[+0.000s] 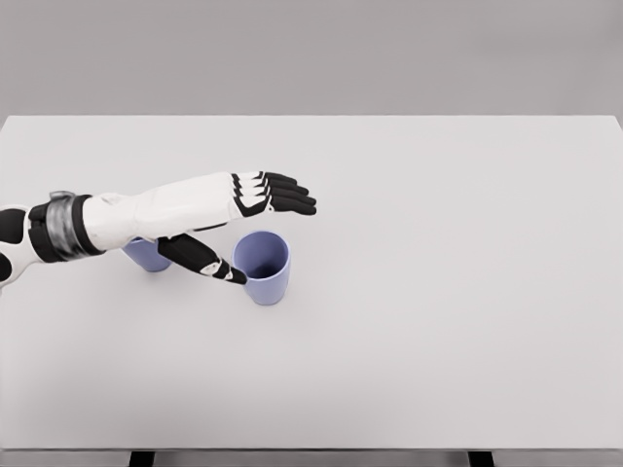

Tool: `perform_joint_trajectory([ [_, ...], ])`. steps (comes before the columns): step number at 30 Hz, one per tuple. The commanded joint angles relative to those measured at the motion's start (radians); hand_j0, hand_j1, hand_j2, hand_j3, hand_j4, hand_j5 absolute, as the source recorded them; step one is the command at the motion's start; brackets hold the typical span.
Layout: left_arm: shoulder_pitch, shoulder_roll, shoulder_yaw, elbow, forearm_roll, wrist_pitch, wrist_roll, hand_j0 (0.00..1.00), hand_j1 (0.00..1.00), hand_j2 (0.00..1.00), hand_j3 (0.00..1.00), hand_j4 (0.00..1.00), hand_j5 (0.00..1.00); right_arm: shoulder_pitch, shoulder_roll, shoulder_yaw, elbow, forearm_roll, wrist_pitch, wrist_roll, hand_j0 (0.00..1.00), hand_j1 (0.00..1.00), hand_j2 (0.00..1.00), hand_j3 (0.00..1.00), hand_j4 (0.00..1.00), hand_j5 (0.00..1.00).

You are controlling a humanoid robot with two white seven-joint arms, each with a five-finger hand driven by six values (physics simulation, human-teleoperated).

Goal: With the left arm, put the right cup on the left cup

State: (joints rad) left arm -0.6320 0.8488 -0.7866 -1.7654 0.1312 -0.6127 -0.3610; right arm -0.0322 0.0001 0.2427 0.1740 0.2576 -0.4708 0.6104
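Two pale blue cups stand on the white table. The right cup is upright with its open mouth showing, a little left of the table's middle. The left cup is mostly hidden behind my left forearm. My left hand reaches in from the left, fingers stretched out flat just behind and above the right cup, thumb pointing at the cup's left side, close to or touching its rim. The hand is open and holds nothing.
The table's far edge runs across the top of the view and its front edge along the bottom. Wide bare tabletop lies to the right of the cups.
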Motion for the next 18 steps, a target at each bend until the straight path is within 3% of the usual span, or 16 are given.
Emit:
perform_joint_trajectory([
  [1, 0.0, 0.009, 0.0, 0.0, 0.007, 0.002, 0.0, 1.0, 1.0, 1.0, 1.0, 1.0, 1.0, 0.0, 0.0, 0.0, 0.001, 0.0, -0.002, 0.001, 1.0, 1.0, 1.0, 1.0, 1.0, 1.0],
  [8, 0.023, 0.042, -0.003, 0.0, -0.001, 0.002, 0.0, 1.0, 1.0, 1.0, 1.0, 1.0, 1.0, 0.006, 0.0, -0.002, 0.01, 0.0, -0.002, 0.001, 1.0, 1.0, 1.0, 1.0, 1.0, 1.0],
  [12, 0.017, 0.049, -0.002, 0.0, -0.139, 0.002, 0.002, 1.0, 1.0, 1.0, 1.0, 1.0, 1.0, 0.006, 0.0, -0.002, 0.01, 0.0, 0.0, 0.001, 1.0, 1.0, 1.0, 1.0, 1.0, 1.0],
  [15, -0.005, 0.049, -0.002, 0.0, -0.147, 0.002, 0.014, 1.0, 1.0, 1.0, 1.0, 1.0, 1.0, 0.006, 0.0, -0.002, 0.01, 0.0, -0.002, 0.001, 1.0, 1.0, 1.0, 1.0, 1.0, 1.0],
  [18, -0.066, 0.026, 0.001, 0.0, -0.151, 0.002, 0.017, 1.0, 1.0, 1.0, 1.0, 1.0, 1.0, 0.006, 0.0, -0.002, 0.01, 0.0, 0.0, 0.001, 1.0, 1.0, 1.0, 1.0, 1.0, 1.0],
])
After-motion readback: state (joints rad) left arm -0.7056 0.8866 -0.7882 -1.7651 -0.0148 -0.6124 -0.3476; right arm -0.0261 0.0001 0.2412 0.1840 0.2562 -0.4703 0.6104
